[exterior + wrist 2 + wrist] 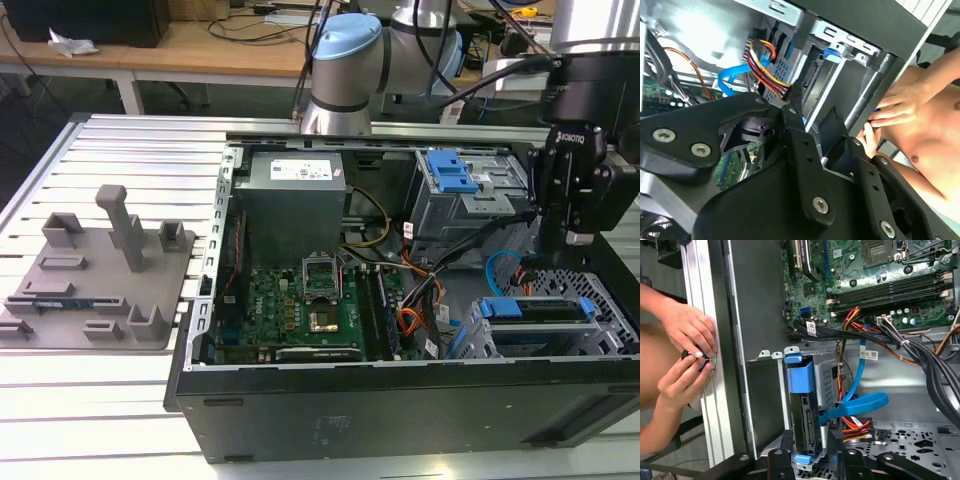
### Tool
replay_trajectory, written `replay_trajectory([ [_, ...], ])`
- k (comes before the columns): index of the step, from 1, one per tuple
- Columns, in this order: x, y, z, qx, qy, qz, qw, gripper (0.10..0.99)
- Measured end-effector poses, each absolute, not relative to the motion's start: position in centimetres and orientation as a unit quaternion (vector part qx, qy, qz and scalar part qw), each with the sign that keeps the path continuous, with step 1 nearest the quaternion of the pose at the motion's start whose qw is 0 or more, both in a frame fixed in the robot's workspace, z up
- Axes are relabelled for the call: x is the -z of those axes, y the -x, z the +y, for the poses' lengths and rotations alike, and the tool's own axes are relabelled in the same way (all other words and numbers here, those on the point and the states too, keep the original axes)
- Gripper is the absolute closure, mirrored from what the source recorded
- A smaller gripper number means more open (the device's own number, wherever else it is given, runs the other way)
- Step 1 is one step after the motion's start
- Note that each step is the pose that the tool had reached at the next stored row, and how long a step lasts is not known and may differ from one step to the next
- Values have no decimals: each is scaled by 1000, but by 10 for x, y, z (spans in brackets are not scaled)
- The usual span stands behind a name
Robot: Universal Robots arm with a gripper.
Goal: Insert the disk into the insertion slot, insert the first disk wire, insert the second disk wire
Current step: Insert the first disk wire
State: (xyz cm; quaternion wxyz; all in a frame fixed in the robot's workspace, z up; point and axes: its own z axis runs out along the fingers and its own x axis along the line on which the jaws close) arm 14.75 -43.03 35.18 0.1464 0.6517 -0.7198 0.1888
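While hovering with claw (578, 238) partly open, grips nothing. Just below, meets the blue-framed disk (802, 390) seated inside the perforated grey cage (520, 345), with a blue cable (860, 405) looped beside it. Farther off, past the case wall (745, 315), shows a person's hands (687, 332) pressed together at the slatted tabletop (120, 400).

Bright, even light; glare washes out the case's metal panel (695, 30).

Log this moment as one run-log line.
flat rectangular disk in blue plastic carrier: inside perforated grey metal insertion slot | black gripper: partly open, above slot | person's hands: beside computer case
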Motion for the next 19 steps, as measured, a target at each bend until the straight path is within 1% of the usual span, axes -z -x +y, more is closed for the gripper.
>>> replay_trajectory([
  [3,-349,-147,-425,-192,-651,-720,145,675],
  [7,-344,-146,-424,-195,-650,-719,146,675],
  [12,-339,-146,-421,-202,-649,-718,152,675],
  [13,-338,-146,-420,-205,-648,-717,154,694],
  [15,-337,-146,-417,-211,-647,-715,159,827],
  [19,-336,-146,-416,-214,-646,-715,161,827],
])
